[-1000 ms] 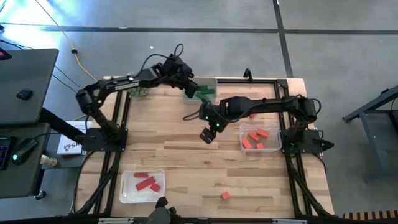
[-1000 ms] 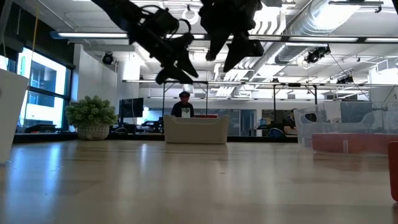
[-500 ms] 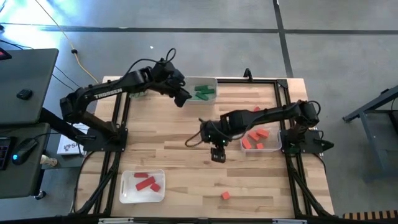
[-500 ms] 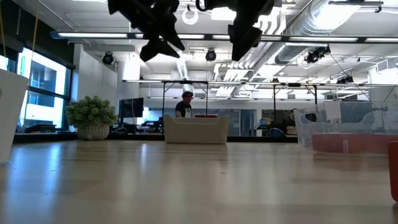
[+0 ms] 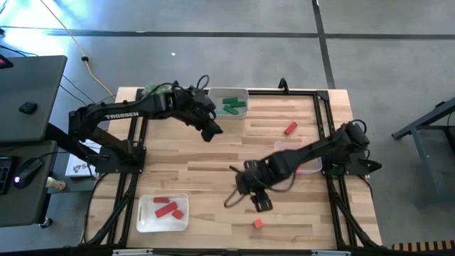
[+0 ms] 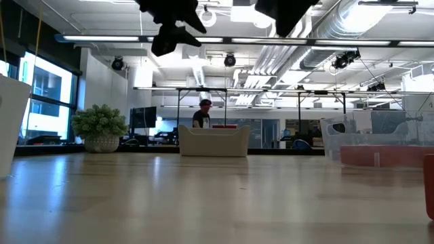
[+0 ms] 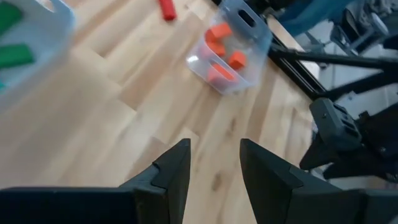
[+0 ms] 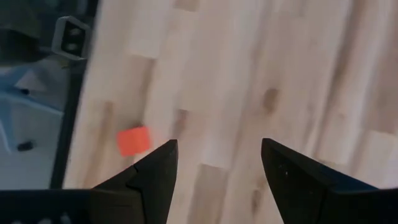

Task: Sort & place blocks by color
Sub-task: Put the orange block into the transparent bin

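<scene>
Down toward the front of the table swings the right gripper [image 5: 260,202] since a second ago, when it sat mid-table beside the orange tray; the left gripper [image 5: 212,132] has pulled back off the green tray toward the centre. That loose orange-coral cube [image 5: 257,223] lies alone near the front edge, and the right gripper is now just short of it, above the wood, fingers spread wide with nothing between them. The right wrist view shows the same cube [image 8: 133,140] on bare planks, off to one side of the open fingers [image 8: 155,174].

Out from there: the red blocks [image 5: 166,208] sit in the clear tray [image 5: 145,222] at the front left corner. The right forearm crosses over the tray of orange blocks [image 7: 219,53] on the right side, so the left wrist view shows them best, inside their clear bin [image 7: 252,56]. One red block [image 5: 290,129] lies loose on the wood behind that bin. At the back, green blocks [image 5: 232,106] rest in their tray [image 5: 242,92].

Left gripper hangs over the table just in front of the green tray, fingers [image 7: 171,171] narrowly parted and empty. Low view: both arms overhead, a person [image 6: 203,114] far behind the table.
</scene>
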Controlling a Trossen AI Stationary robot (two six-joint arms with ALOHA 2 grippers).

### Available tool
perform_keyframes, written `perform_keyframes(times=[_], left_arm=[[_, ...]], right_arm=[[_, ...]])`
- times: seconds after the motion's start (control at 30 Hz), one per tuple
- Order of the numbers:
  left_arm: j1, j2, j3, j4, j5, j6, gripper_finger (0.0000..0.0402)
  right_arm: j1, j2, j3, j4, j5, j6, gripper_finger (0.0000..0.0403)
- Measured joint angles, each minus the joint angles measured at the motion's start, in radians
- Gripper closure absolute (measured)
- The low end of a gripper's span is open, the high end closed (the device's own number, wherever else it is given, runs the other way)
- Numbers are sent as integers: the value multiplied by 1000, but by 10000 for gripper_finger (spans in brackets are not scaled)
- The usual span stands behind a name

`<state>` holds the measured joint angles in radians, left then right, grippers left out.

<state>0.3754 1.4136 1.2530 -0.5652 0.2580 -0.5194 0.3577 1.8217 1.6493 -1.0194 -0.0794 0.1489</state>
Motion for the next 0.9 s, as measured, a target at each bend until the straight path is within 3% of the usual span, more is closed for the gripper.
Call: perform_keyframes(times=[0.27,0.53,0.9], left_arm=[[-108,0,0,0,-32,-94,273],[-210,0,0,0,-118,-148,273],[-280,1,0,0,-152,-162,273]], right_arm=[[129,0,-17,89,3,4,182],[227,1,-131,255,37,53,182],[260,2,-273,459,58,116,182]])
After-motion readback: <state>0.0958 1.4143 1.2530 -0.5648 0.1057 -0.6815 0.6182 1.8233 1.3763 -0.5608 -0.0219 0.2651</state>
